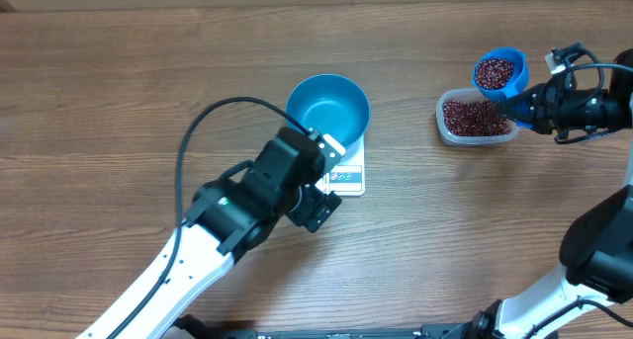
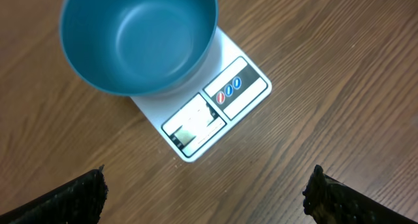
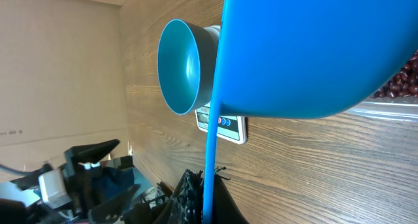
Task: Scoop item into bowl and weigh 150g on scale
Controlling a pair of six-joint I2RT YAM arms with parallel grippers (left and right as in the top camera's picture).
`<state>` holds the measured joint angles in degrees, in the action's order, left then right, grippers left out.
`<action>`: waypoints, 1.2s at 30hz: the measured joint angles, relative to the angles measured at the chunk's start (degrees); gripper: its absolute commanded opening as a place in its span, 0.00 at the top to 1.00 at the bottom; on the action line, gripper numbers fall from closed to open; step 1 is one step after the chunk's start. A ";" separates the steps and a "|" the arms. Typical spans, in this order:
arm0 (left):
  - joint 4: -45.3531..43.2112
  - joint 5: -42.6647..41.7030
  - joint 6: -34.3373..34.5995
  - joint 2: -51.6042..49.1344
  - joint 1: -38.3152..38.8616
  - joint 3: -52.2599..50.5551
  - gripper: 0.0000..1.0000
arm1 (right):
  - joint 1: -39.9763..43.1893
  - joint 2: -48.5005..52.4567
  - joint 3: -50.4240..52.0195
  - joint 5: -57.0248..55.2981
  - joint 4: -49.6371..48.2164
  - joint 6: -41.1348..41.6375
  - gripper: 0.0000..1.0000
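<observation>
The blue bowl (image 1: 328, 110) sits empty on the white scale (image 1: 348, 173), a little above the overhead frame's centre. Just below the scale's display edge, the left gripper (image 2: 206, 201) hangs with jaws spread wide, holding nothing. At upper right, the right gripper (image 1: 521, 104) clamps the handle of a blue scoop (image 1: 516, 70) loaded with beans (image 1: 473, 117), over the clear tub (image 1: 475, 140) holding the rest.

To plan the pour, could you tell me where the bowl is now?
Overhead, the blue bowl sits on the white scale mid-table, beyond the left gripper, left of the bean tub.
</observation>
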<state>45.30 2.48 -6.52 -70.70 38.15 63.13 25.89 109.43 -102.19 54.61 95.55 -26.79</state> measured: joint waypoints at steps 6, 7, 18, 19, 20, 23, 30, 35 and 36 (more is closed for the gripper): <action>2.78 -3.02 -2.73 5.44 -2.03 0.02 0.00 | 0.00 0.00 0.00 0.00 0.07 0.00 0.96; 3.43 -3.96 -3.54 6.34 -2.67 0.02 0.00 | 0.00 0.00 0.00 0.00 0.07 -0.04 0.96; 4.57 -16.33 -10.80 8.46 -11.58 0.02 0.00 | 0.00 0.00 0.00 0.00 0.31 -0.02 0.96; 4.59 -17.05 -11.26 8.44 -12.41 0.00 0.00 | 0.00 0.00 0.00 0.00 0.28 -0.02 0.96; 4.70 -17.46 -11.63 8.46 -13.07 0.02 0.01 | 0.00 0.00 0.00 0.00 0.26 -0.02 0.96; 4.74 -18.38 -12.83 8.46 -14.25 0.00 0.01 | 0.00 0.00 0.00 0.00 0.31 -0.02 0.96; 4.74 -18.82 -14.95 8.46 -14.27 0.02 0.00 | 0.00 0.00 0.00 0.00 0.33 -0.02 0.96; 4.44 -18.53 -15.10 8.44 -14.27 0.02 0.01 | 0.00 0.00 0.00 0.00 0.28 -0.04 0.96; 4.42 -18.49 -15.08 8.46 -14.27 0.02 0.00 | 0.00 0.00 0.00 0.00 0.31 -0.02 0.96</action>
<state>49.71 -16.01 -21.61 -62.24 23.88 63.16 25.89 109.43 -102.19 54.61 95.85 -26.81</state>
